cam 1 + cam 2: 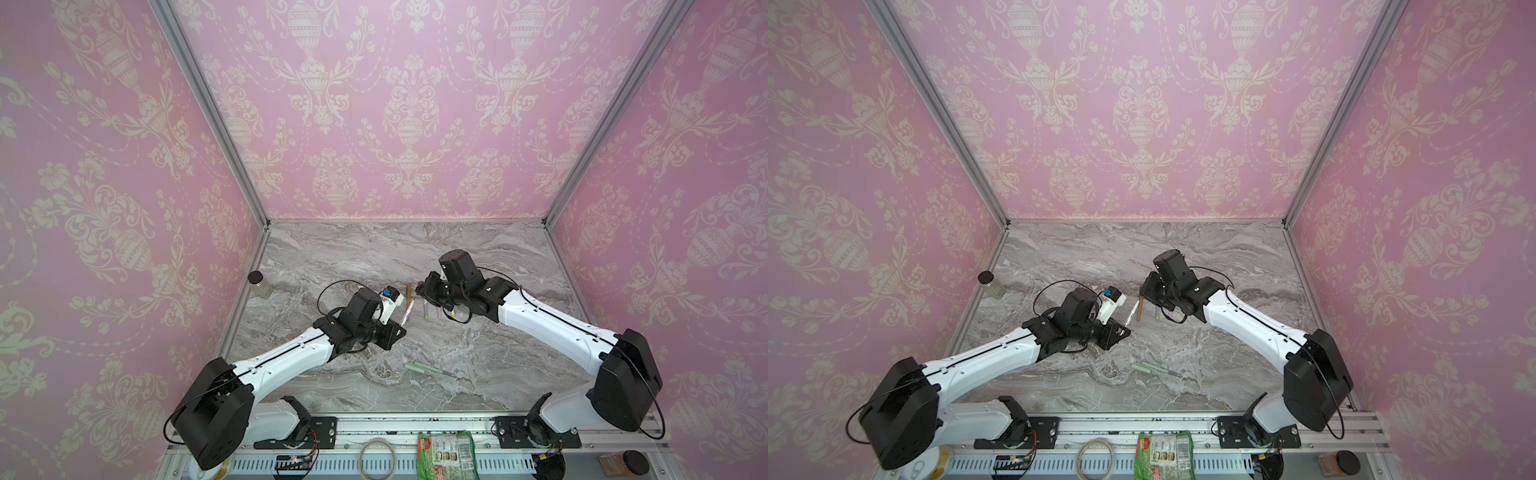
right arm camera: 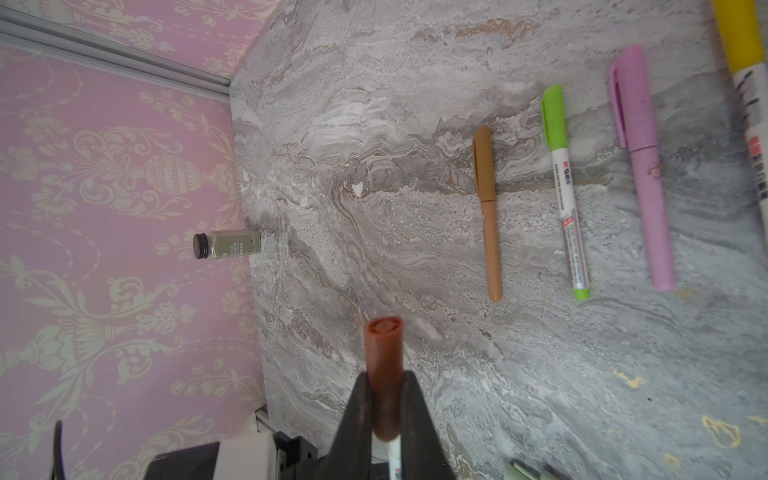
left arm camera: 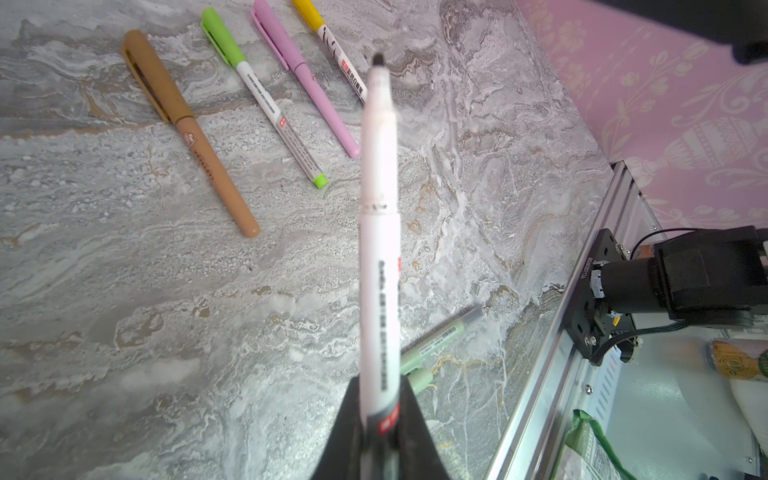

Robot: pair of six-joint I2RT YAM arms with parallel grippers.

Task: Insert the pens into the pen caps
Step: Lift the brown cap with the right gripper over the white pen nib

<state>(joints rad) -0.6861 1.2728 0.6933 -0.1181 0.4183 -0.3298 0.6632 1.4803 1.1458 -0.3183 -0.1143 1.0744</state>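
The counter point(image 1: 478, 257) is grey marble, the walls point(image 1: 395, 104) pink damask; brown pen point(image 3: 191, 133), lilac pen point(image 3: 305, 75), white pen point(image 3: 378, 249), rust-red cap point(image 2: 384, 365).

- A dull sheen is shown by the grey, stone-look worktop point(image 1: 374, 249).
- Smooth plastic is seen on the white pen point(image 3: 378, 249) and brown pen point(image 3: 195, 137); the red-brown cap point(image 2: 384, 365) looks matt.
- Brushed metal is seen on the rail point(image 3: 540, 395) at lower right.

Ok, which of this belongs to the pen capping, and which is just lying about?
Job: left gripper holding white pen; right gripper holding red-brown cap; uncapped sage pen; pale green cap; capped brown pen, green pen, pink pen, yellow pen.
Lying about: spice jar, green packet, ring, brown jar.
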